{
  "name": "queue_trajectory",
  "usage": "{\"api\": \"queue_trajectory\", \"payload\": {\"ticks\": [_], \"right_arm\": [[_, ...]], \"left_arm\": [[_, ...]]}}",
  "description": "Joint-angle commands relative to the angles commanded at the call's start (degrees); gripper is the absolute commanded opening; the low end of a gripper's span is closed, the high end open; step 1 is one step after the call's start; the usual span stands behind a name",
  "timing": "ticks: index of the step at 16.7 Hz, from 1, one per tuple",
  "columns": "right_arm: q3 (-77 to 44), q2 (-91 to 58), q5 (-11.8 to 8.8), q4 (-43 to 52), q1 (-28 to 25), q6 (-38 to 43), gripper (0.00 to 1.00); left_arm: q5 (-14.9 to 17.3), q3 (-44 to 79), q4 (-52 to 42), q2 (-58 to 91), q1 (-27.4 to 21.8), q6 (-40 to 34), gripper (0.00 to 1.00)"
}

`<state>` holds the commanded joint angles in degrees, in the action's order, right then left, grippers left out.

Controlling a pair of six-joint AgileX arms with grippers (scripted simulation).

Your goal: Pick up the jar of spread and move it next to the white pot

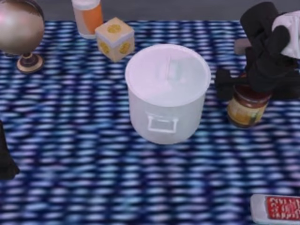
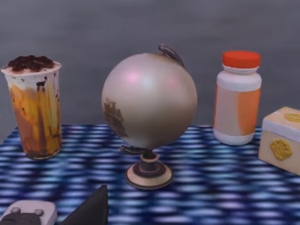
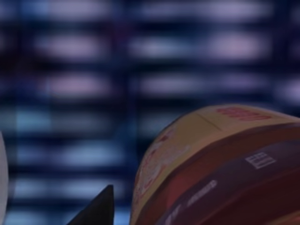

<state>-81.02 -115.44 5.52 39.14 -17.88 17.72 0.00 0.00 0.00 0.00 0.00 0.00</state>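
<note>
The jar of spread point(image 1: 246, 107) stands upright on the blue cloth just right of the white pot point(image 1: 166, 91), a small gap apart. My right gripper point(image 1: 257, 86) hangs directly over the jar's lid, open, with its fingers spread wider than the jar. In the right wrist view the jar's yellow-tan label point(image 3: 187, 150) fills the near corner, and one dark fingertip point(image 3: 101, 208) stands a little apart from it. The other finger is hidden. My left gripper point(image 1: 5, 164) is parked at the table's left edge, open and holding nothing.
A globe point(image 1: 18, 28), a white bottle with an orange label and red-orange cap point(image 1: 88, 16) and a tan cube point(image 1: 115, 38) stand along the back left. A red-and-white box point(image 1: 276, 208) lies at the front right. The left wrist view adds a drink cup point(image 2: 35, 108).
</note>
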Motion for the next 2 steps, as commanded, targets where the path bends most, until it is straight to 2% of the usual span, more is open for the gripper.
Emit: {"api": "queue_trajectory", "payload": {"ticks": [2], "right_arm": [[0.0, 0.0, 0.0, 0.0, 0.0, 0.0, 1.0]], "left_arm": [[0.0, 0.0, 0.0, 0.0, 0.0, 0.0, 1.0]]}}
